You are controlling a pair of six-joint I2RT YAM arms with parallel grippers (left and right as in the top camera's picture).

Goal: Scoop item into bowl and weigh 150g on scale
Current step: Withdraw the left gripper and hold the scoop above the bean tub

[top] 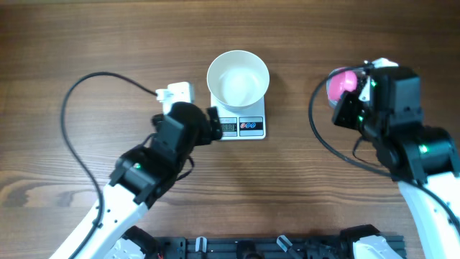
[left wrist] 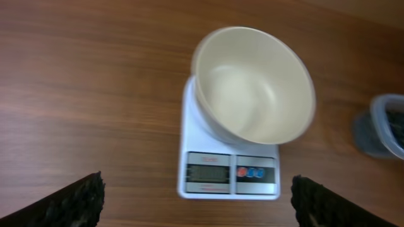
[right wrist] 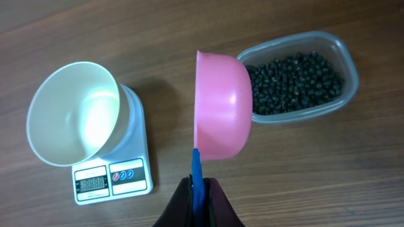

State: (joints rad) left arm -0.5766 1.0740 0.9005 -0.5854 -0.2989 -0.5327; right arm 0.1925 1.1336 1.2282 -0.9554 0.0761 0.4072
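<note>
The white bowl (top: 238,78) stands empty on the white scale (top: 251,126), its display toward me. The item (right wrist: 293,79), a heap of small black beads, lies in a clear tub (right wrist: 344,53) to the right. My left gripper (left wrist: 199,213) hangs open just left of the scale (left wrist: 230,173), its fingers (left wrist: 76,202) wide apart with nothing between them. My right gripper (right wrist: 199,189) is shut on the blue handle (right wrist: 197,167) of a pink scoop (right wrist: 221,107), held on edge over the tub's near end; its inside faces away from the right wrist camera.
The tub (left wrist: 385,126) stands to the right of the bowl (left wrist: 252,85). A black rail (top: 251,248) runs along the table's front edge.
</note>
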